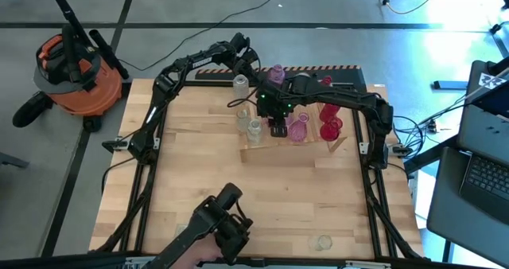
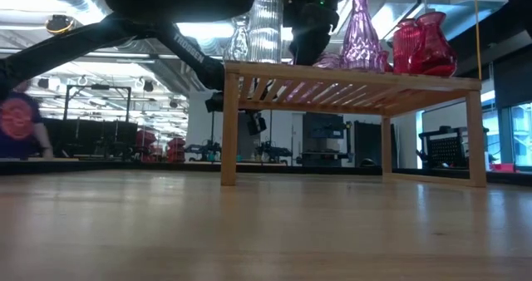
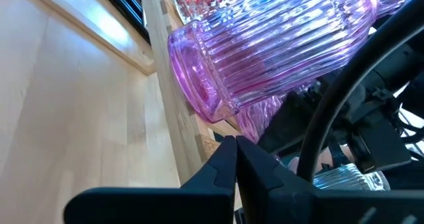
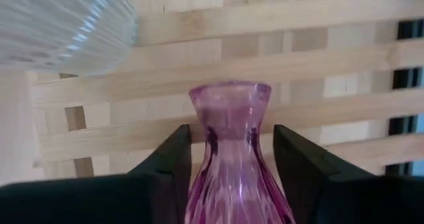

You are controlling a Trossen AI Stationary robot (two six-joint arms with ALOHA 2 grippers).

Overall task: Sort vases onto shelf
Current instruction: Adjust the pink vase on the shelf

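The right gripper (image 4: 232, 161) is over the middle of the shelf (image 1: 262, 152) with its fingers (image 4: 173, 159) a little apart on both sides of a pink vase (image 4: 233, 151) standing on the slats, not squeezing it, while the left gripper (image 3: 233, 159), pinched tight, waits by the shelf's back edge.

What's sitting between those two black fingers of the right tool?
A pink ribbed glass vase, its neck between the fingers, above the wooden slatted shelf; the right wrist view shows it.

Plank tabletop (image 1: 238, 181) carrying a slatted wooden shelf (image 1: 350, 142), clear, pink and red vases (image 1: 330, 130) on its slats
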